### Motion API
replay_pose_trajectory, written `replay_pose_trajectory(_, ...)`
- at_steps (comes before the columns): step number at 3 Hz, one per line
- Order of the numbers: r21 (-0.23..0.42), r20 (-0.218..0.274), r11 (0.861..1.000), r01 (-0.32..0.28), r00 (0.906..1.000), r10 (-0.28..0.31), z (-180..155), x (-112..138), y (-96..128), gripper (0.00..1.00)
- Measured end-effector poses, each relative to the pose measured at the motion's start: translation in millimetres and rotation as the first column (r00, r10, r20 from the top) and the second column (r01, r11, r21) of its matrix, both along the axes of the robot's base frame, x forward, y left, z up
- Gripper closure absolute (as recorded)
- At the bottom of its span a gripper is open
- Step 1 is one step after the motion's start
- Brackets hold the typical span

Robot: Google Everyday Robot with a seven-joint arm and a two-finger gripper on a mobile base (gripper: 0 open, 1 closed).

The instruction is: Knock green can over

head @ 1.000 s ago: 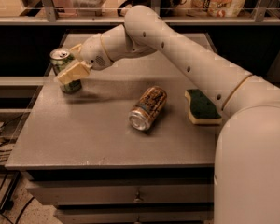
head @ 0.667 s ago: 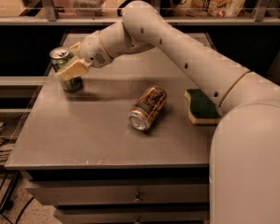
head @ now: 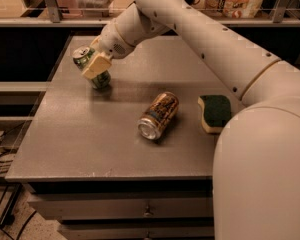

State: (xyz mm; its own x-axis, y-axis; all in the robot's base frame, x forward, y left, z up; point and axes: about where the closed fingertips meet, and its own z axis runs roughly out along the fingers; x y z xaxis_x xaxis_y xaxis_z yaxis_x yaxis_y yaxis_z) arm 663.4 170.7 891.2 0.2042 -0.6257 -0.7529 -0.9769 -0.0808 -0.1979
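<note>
Far left on table [head: 90,149], gripper [head: 94,58] covers mid of tilted green can [head: 82,54]; open/shut can't tell.

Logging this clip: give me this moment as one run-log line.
gripper: against slim light-green metal can, far-left on grey table | can: tilted, not down | orange-brown patterned can: lying mid-table | green sponge: right

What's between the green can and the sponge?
Camera view: only the patterned can, on its side, roughly midway between green can and sponge; the gripper sits at the green can.
</note>
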Motion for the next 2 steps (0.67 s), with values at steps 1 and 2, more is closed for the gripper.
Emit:
replay_pose_trajectory(1, -0.162, 0.068, 0.985, 0.063, 0.9963, -0.052, -6.0, 24.6, -33.8, 0.83)
replay_pose_trajectory(2, -0.186, 0.079, 0.980, 0.071, 0.9952, -0.057, -5.4, 28.0, -38.6, 0.60)
